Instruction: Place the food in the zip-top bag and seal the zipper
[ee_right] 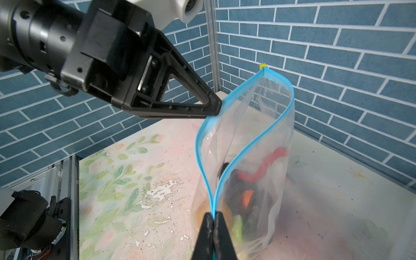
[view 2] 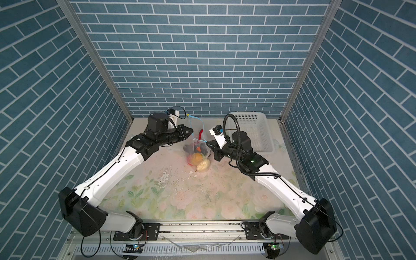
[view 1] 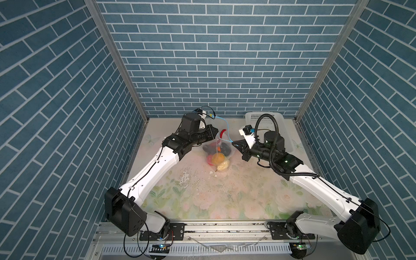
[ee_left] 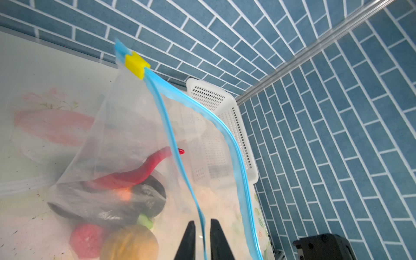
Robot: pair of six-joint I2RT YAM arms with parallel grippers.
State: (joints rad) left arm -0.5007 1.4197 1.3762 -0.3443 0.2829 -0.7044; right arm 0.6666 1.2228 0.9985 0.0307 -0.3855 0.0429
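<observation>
On the floral table [view 1: 202, 198], right gripper [ee_right: 212, 215] is clamping one zipper [ee_right: 197, 146] end; slider [ee_left: 136, 64] is sitting opposite, nearer the parted left gripper [ee_left: 202, 222].

SETTING: robot test cell, lab-type | WALLS: blue brick-print panels [view 1: 202, 56] on three sides, joined by bare aluminium posts [view 1: 121, 67] | SURFACE: floral-print tabletop [view 1: 225, 202], print chipped near the middle | FRONT EDGE: metal rail [view 1: 225, 227] carrying left arm [view 1: 153, 171] and right arm [view 1: 319, 191] | FAR RIGHT CORNER: white perforated basket [view 2: 258, 114]
</observation>
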